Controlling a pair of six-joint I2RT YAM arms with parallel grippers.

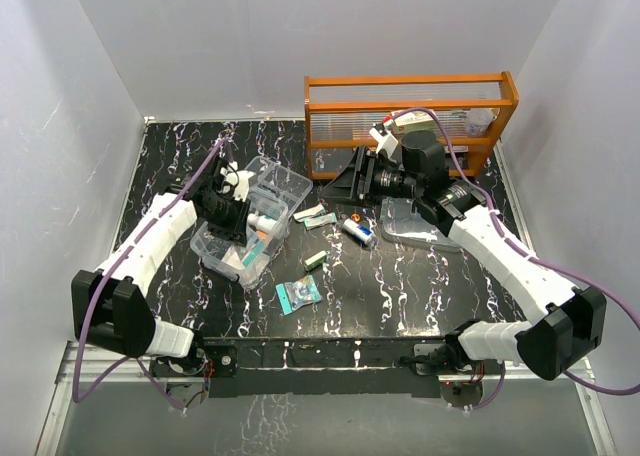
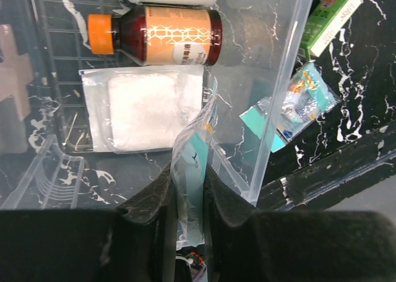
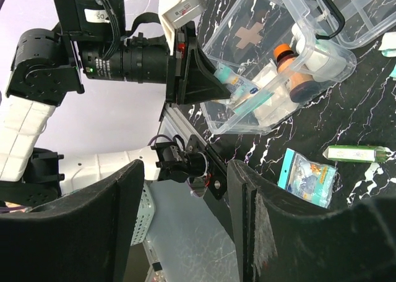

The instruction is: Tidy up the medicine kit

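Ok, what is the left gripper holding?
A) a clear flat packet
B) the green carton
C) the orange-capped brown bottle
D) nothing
A: the left gripper is shut on a clear flat packet above the medicine kit box, while the brown bottle lies inside it.
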